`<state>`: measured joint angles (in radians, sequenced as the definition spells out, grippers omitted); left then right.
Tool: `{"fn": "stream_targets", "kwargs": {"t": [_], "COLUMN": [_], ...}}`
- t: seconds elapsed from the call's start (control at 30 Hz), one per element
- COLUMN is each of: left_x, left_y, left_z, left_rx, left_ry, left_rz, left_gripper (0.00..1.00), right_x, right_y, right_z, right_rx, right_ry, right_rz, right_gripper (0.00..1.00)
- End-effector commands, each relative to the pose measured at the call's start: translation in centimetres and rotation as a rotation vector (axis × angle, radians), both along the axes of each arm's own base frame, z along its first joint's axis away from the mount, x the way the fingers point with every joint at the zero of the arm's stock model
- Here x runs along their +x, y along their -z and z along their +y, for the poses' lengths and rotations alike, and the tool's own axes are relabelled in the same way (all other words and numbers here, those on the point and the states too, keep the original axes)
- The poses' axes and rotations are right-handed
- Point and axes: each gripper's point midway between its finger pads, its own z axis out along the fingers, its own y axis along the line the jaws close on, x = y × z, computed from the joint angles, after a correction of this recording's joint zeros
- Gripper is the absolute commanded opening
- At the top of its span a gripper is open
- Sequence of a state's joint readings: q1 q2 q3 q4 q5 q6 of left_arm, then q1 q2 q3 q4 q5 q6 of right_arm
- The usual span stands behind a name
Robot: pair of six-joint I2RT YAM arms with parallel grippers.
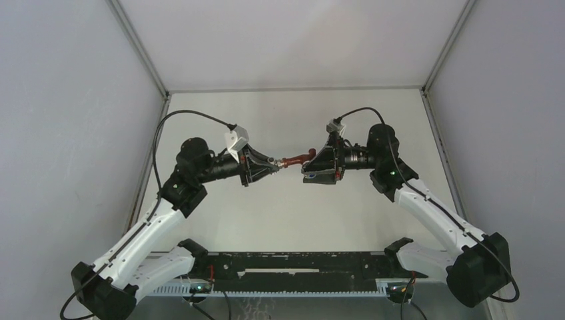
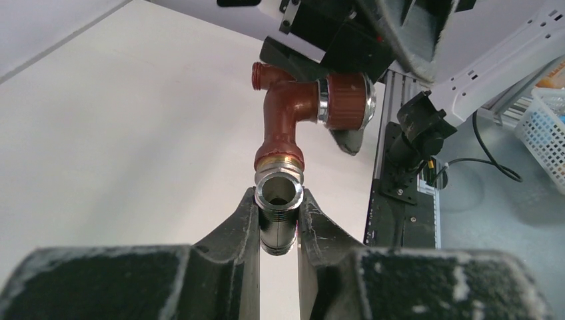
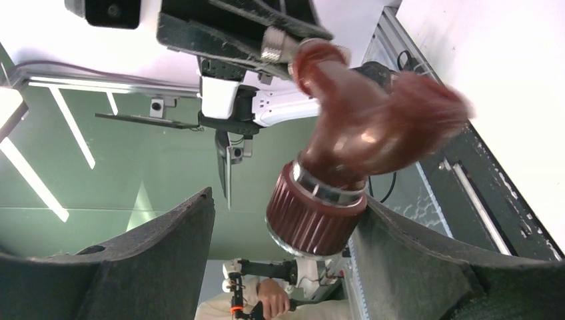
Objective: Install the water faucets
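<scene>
While both arms hang raised over the table, we read the left gripper as clenched on the silvery metal fitting. The fitting stands crosswise between the left fingers, both pads flat against its sides, open bore facing the wrist camera.

Straight ahead of the left fingertips, the reddish-brown faucet has its pipe end against the far side of the fitting, with a brass-coloured ring at the joint. We cannot tell whether the threads are engaged. Past the elbow, a short threaded mouth points off to one side and the knob to the other.

Right gripper is released, jaws spread wide. The knob sits inside that gap, close against one finger, with clear daylight to the other finger. We cannot tell whether the near finger touches it. The faucet body is blurred in the right wrist view.

From above, the two grippers face each other nose to nose, and the faucet bridges the gap between them, well clear of the table surface. Only the left gripper carries the assembly.
</scene>
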<state>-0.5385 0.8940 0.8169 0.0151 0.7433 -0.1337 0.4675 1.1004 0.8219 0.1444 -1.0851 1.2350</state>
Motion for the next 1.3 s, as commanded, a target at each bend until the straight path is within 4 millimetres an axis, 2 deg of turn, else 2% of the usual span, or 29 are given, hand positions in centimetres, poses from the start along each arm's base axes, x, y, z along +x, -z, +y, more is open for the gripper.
{"fn": "stream_targets", "kwargs": {"t": [0.0,0.17,0.37,0.57,0.67,0.8,0.97,1.07,1.27], "left_x": [0.3,-0.7,-2.7,-3.7,-4.0,-4.4,-4.8,-4.9,-4.8], "left_y": [-0.2,0.7,0.3,-0.5,-0.9,-1.8,-2.9,-3.2,-3.6], "left_z": [0.0,-0.2,-0.3,-0.2,-0.2,-0.2,-0.1,-0.1,-0.2], "left_rx": [0.011,0.044,0.035,0.020,0.013,0.001,-0.016,-0.019,-0.029], "left_ry": [0.005,0.064,0.166,0.204,0.217,0.228,0.234,0.238,0.241], "left_rz": [-0.037,-0.011,0.002,-0.015,-0.014,-0.002,0.000,-0.006,-0.012], "left_gripper": [0.00,0.00,0.00,0.00,0.00,0.00,0.00,0.00,0.00], "right_x": [-1.8,-2.0,0.7,3.7,3.9,4.7,3.6,3.2,0.9], "right_y": [-3.5,-5.6,-5.8,-3.4,-3.0,-2.0,-2.6,-2.2,-0.9], "right_z": [-0.5,-0.7,-0.3,0.3,-0.3,-2.7,-4.9,-5.4,-3.0], "right_rx": [0.083,0.143,0.117,0.041,-0.018,-0.201,-0.255,-0.245,-0.157], "right_ry": [-0.043,-0.038,0.042,0.099,0.143,0.314,0.390,0.426,0.283], "right_rz": [-0.128,-0.178,-0.250,-0.243,-0.360,-0.576,-0.816,-0.914,-0.944], "right_gripper": [0.79,0.80,0.80,0.79,0.78,0.78,0.79,0.81,0.85]}}
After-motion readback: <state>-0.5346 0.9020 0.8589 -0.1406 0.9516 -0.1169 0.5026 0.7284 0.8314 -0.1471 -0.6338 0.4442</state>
